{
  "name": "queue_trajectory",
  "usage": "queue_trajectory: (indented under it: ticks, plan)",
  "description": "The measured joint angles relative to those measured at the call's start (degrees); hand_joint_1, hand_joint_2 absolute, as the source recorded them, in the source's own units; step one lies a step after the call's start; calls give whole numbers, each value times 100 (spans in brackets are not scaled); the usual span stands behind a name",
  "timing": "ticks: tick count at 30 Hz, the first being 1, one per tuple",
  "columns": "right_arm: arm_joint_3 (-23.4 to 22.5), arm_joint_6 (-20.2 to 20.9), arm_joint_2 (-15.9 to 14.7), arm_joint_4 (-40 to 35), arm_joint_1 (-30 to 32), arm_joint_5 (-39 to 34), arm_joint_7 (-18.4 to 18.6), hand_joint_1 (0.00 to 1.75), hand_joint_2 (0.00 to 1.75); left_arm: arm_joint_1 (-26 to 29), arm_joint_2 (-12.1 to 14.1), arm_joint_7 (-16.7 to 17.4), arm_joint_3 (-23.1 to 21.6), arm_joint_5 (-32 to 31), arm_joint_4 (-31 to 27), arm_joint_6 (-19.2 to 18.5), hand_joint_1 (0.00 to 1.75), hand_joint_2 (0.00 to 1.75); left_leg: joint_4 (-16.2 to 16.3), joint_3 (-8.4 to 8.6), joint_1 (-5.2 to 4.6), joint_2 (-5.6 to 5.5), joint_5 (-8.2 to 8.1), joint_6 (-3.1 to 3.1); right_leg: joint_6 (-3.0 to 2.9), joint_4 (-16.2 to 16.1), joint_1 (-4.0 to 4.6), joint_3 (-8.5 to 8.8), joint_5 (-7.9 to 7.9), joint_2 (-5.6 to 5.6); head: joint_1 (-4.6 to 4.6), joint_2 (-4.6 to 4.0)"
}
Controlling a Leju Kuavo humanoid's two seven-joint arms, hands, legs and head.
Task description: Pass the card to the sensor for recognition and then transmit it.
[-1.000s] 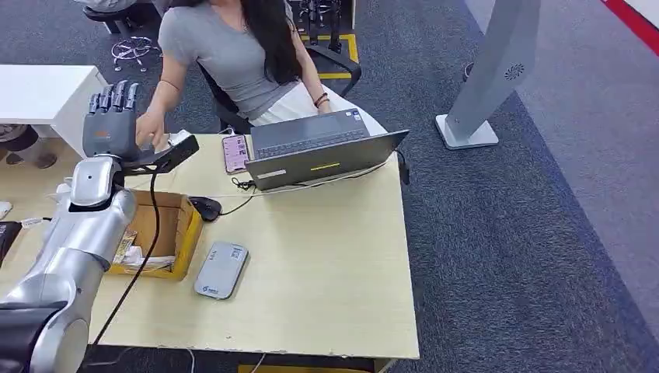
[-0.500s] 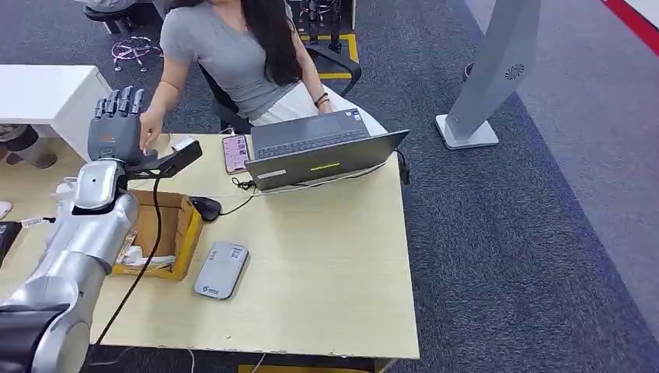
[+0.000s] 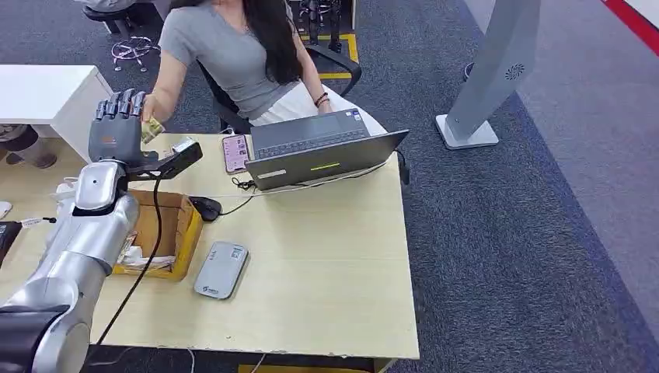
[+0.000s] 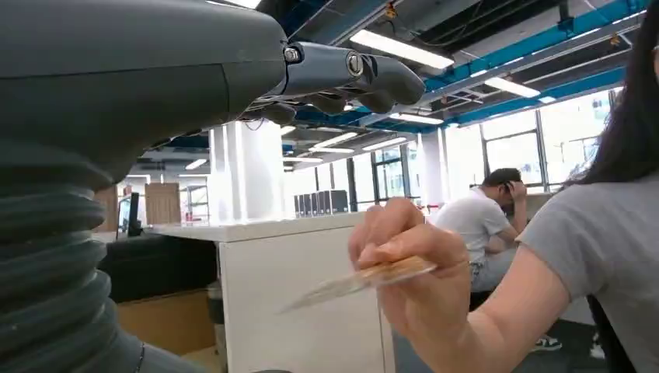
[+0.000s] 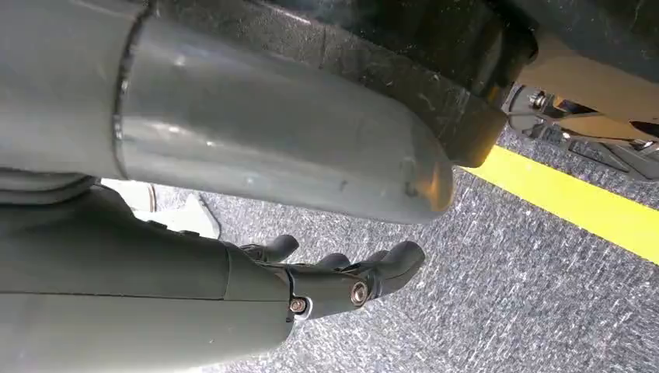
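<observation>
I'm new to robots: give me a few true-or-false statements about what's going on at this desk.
1. The person's hand holds the card. True.
2. The left hand grips the card. False: its fingers are open, the card near them but not held.
3. The laptop is shut. False: it lies open on the desk.
4. The reader lies beside the box. True.
5. The right hand is raised over the desk. False: it hangs above the carpet.

My bench [image 3: 326,256] is pale wood. On it lie an open laptop [image 3: 326,151], a phone [image 3: 234,153], a black mouse [image 3: 206,207], a cardboard box [image 3: 163,233] and a grey sensor [image 3: 221,270].
</observation>
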Motion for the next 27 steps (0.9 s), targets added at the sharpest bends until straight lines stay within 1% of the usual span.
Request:
queue_trajectory:
  ticks: [24, 25, 26, 27]
  plan:
    - [0, 2, 0, 15, -4, 31, 0, 0, 0, 91, 0, 0, 0, 2, 0, -68, 0, 175, 0, 0, 0, 0, 0, 0, 0, 0, 0, 0, 0, 0, 0, 0]
    - [0, 2, 0, 17, -4, 31, 0, 0, 0, 91, 0, 0, 0, 2, 0, -68, 23, 175, 0, 0, 0, 0, 0, 0, 0, 0, 0, 0, 0, 0, 0, 0]
    - [0, 2, 0, 17, -4, 31, 0, 0, 0, 91, 0, 0, 0, 2, 0, -68, 175, 175, 0, 0, 0, 0, 0, 0, 0, 0, 0, 0, 0, 0, 0, 0]
    - [0, 2, 0, 17, -4, 31, 0, 0, 0, 91, 0, 0, 0, 2, 0, -70, 175, 175, 0, 0, 0, 0, 0, 0, 0, 0, 0, 0, 0, 0, -2, 0]
